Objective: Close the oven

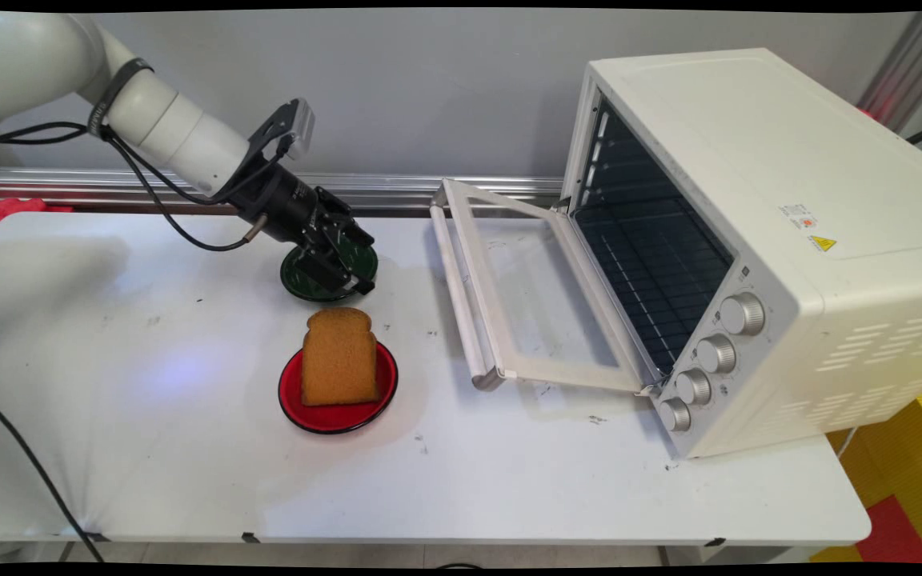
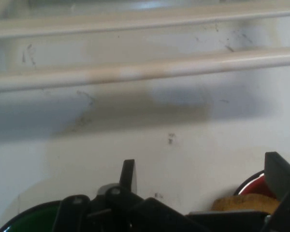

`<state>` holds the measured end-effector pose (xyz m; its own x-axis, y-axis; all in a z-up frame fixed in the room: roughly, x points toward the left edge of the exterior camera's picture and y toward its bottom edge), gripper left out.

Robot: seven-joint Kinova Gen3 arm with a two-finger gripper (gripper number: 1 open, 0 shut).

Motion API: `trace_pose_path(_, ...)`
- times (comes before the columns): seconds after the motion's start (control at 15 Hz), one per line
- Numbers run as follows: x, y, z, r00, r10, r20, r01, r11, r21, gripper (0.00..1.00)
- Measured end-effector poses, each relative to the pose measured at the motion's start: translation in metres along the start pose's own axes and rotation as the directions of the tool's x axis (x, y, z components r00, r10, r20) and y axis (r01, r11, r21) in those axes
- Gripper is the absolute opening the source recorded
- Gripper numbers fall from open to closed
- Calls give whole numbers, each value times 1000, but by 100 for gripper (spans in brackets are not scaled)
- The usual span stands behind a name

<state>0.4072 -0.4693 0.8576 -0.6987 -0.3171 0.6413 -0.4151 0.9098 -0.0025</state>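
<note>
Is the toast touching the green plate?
Apart. The main view shows the toast on the red plate, with bare table between it and the green plate.

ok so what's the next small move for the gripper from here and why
Probably closing the fingers, with a short move right toward the oven door. The gripper hangs open and empty above the green plate, which shows nothing on it. The toaster oven already has its door folded down, so the door may be what comes next.
</note>
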Motion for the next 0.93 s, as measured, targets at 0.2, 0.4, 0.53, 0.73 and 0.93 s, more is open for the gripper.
trace_pose_path(0.2,-5,-4,3,1000,-6,1,6,1000,-14,100)
trace_pose_path(0.4,-8,-8,6,1000,-16,-2,16,1000,-24,0)
trace_pose_path(0.53,-10,-11,8,1000,-20,-2,20,999,-27,0)
trace_pose_path(0.73,-12,-13,14,1000,-26,-7,25,999,-32,0)
trace_pose_path(0.93,-13,-13,25,999,-30,-16,29,999,-38,0)
